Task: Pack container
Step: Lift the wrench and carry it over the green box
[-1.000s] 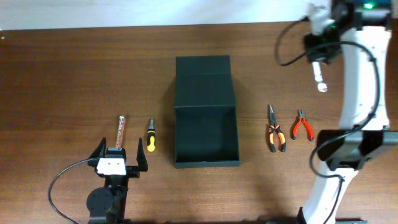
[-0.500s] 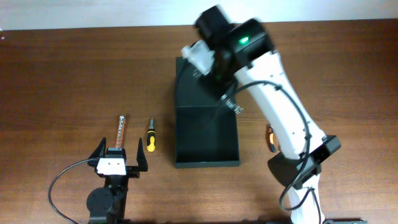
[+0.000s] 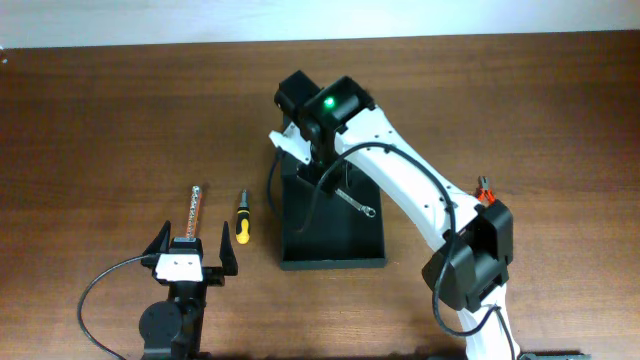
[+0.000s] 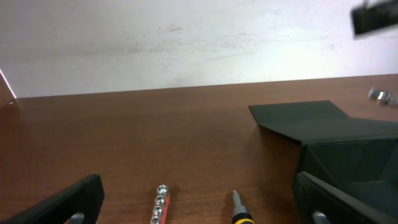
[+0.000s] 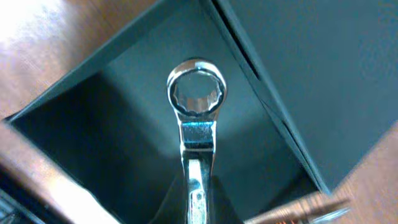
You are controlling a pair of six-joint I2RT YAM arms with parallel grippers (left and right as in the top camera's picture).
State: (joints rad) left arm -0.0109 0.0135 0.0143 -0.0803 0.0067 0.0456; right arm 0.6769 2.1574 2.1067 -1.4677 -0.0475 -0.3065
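Brown wood-grain tabletop (image 3: 100,120) was spread under everything, with a pale wall behind it. Within the last second the right arm had been swung from the far right corner to the middle, so that the right gripper (image 5: 196,208) was held above the open container (image 3: 332,264), which was set at the centre of the table with its flap lid laid back toward the wall. The jaws were clenched on the shank of a wrench (image 5: 197,118) (ring end pointing away from the fingers), which was hung over the dark interior and, it was judged, not yet laid down. Carrying was thus judged finished, with only lowering and release left for this tool. The left gripper (image 3: 192,245) was parked near the front left edge, jaws spread wide and gripping nothing. A screwdriver (image 3: 242,222) and a ribbed metal bar (image 3: 196,207) were left unpacked just ahead of it.
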